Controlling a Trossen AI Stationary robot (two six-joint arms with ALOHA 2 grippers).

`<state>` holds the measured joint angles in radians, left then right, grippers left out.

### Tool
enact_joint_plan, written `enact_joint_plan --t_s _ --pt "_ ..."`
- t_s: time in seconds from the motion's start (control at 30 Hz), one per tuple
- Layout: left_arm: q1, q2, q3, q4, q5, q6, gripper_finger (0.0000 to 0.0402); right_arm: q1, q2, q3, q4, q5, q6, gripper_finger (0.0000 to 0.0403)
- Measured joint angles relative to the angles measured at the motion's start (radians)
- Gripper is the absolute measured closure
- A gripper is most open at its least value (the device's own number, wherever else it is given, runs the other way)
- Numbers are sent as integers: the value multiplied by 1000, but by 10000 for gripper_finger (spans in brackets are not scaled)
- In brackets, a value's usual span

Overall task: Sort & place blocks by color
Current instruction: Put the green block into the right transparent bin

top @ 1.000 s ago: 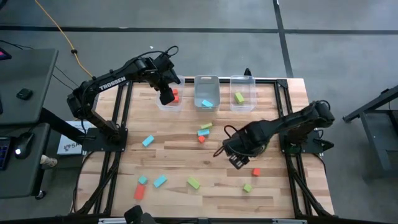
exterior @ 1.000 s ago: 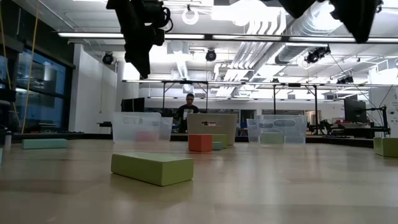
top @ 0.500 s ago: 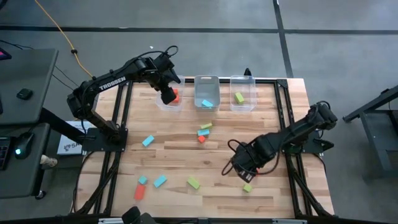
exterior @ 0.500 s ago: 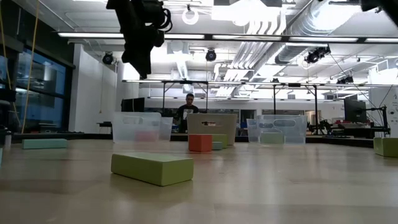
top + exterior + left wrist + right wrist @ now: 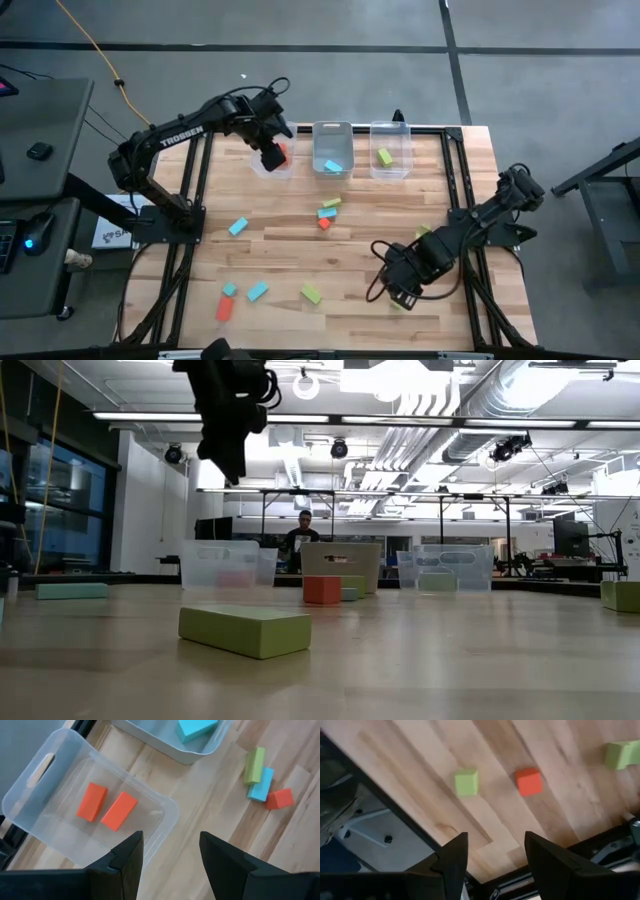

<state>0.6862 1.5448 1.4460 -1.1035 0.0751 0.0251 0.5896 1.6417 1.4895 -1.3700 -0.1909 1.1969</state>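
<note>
Left gripper [image 5: 271,157]: we see it hanging above the left clear bin [image 5: 256,166] at the counter's [image 5: 280,262] far edge. Its jaws stand apart and hold nothing.

Left bin contents: two red-orange bars [image 5: 106,806] lie side by side on the bin floor, long axes roughly parallel.

Left-side loose blocks: one light blue block [image 5: 238,227] sits alone on the left. Nearer the front edge, a red-orange block [image 5: 223,309] lies near two light blue ones [image 5: 257,291], all at a slant.

Middle cluster: a yellow-green bar [image 5: 254,765], a light blue bar [image 5: 261,784] and a red-orange cube [image 5: 280,799] crowd together, the first two touching along their long sides.

Front middle: one yellow-green bar [image 5: 311,293] lies flat and angled.

Right gripper [image 5: 402,295]: well above the counter's front right, jaws apart and empty. Past them, the wrist view shows a yellow-green cube [image 5: 467,782] and a red-orange cube [image 5: 528,781] resting flat, near each other but apart.

Risk, left: we judge that in the cluster the jaws could knock or catch a neighbour, carrying the wrong colour.

Risk, right: we judge that closing across the yellow-green cube's corners rather than its flat faces could twist it out.
</note>
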Motion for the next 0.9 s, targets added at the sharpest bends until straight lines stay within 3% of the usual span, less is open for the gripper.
enact_joint_plan --t_s 0.13,0.4,0.6,0.9 --pt "-25 0 0 -8 0 -15 229 33 0 0 17 41 11 217" --pt "-71 0 0 -11 0 -26 229 73 0 0 72 -5 -58 219" --pt "-101 0 0 -28 0 -42 229 74 0 0 121 41 -104 217" --pt "-181 1 0 -169 0 -146 229 87 0 0 130 83 -137 168"
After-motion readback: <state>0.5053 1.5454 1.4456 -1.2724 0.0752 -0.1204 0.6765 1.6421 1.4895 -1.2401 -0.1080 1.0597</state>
